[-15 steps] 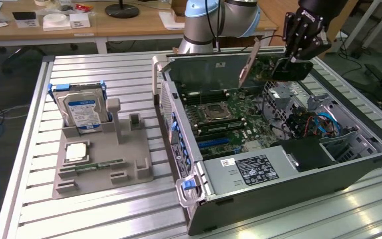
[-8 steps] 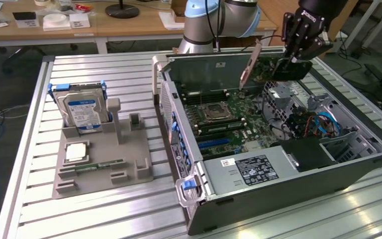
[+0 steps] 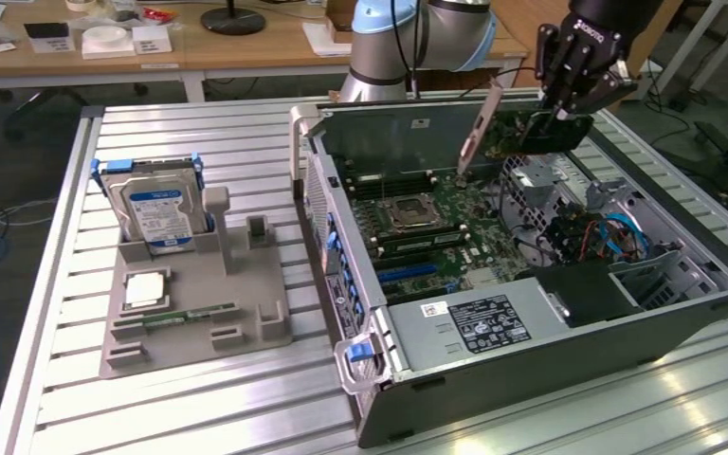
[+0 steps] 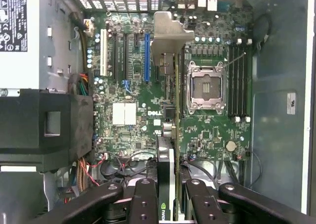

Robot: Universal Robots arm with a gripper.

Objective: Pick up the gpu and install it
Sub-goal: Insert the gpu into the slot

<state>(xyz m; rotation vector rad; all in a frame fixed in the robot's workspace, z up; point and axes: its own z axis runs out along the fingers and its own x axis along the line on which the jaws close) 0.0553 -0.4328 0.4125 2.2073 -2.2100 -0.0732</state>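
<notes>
Holding gpu [image 3: 522, 133] by one end, claw [image 3: 569, 106] hung above open computer case [image 3: 503, 398] on worktop [image 3: 212, 408] in exterior view. Wrist view: gpu [image 4: 176, 135] seen edge-on, clamped in claw [image 4: 170, 197], above motherboard [image 4: 128, 85], silver bracket [image 4: 168, 36] at far end.

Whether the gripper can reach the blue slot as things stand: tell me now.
Probably yes: the gripper holds the gpu above the open case, and nothing covers the blue slot.
</notes>
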